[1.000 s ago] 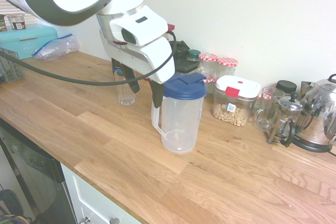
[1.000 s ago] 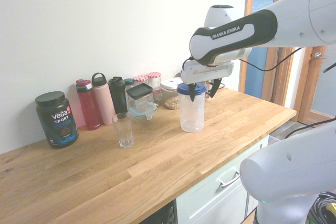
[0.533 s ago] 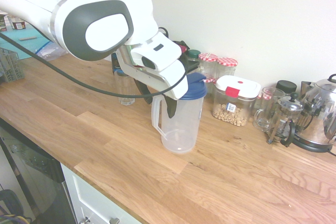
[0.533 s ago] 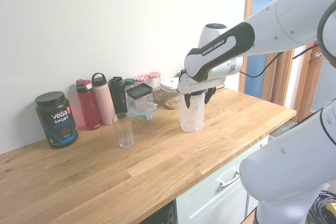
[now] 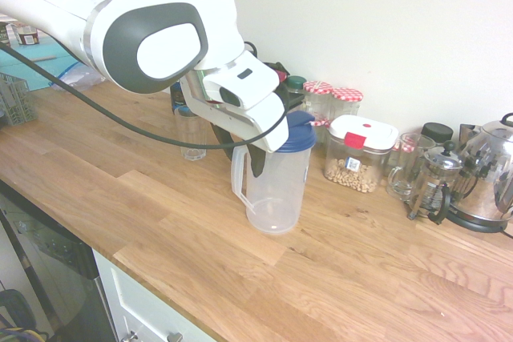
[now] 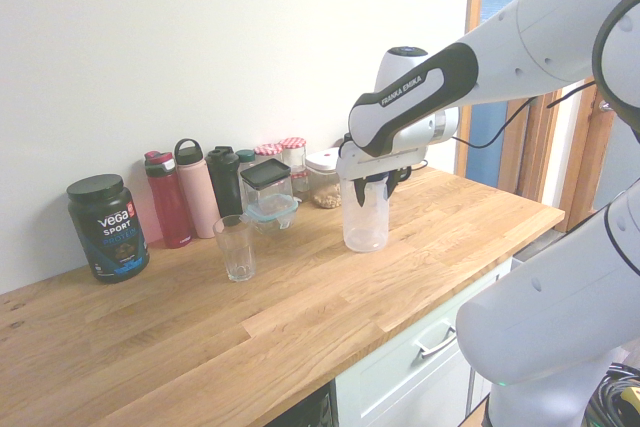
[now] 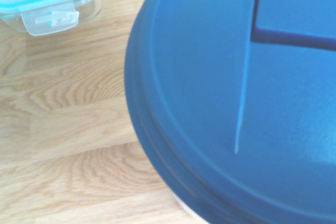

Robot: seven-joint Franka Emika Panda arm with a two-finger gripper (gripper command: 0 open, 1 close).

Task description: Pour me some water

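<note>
A clear plastic pitcher (image 5: 276,190) with a blue lid (image 5: 292,132) stands upright on the wooden counter (image 5: 120,198). No water level can be made out in it. My gripper (image 5: 244,158) is lowered at the pitcher's top, on the side with the white handle (image 5: 238,186). In the second exterior view the gripper (image 6: 372,187) sits over the pitcher (image 6: 365,222). The blue lid (image 7: 236,103) fills most of the wrist view. An empty drinking glass (image 6: 235,247) stands apart from the pitcher, and the arm partly hides the glass (image 5: 191,138) in the first exterior view.
Along the wall stand bottles (image 6: 190,192), a dark tub (image 6: 108,227), a teal-lidded glass container (image 6: 270,202), checked-lid jars (image 5: 333,102), a nut container (image 5: 357,158), a French press (image 5: 433,186) and a kettle (image 5: 489,186). The counter's front edge (image 5: 152,278) drops to cabinets.
The arm came down from above the pitcher until the gripper reached its top by the handle. Over the last half second it has hardly moved.
</note>
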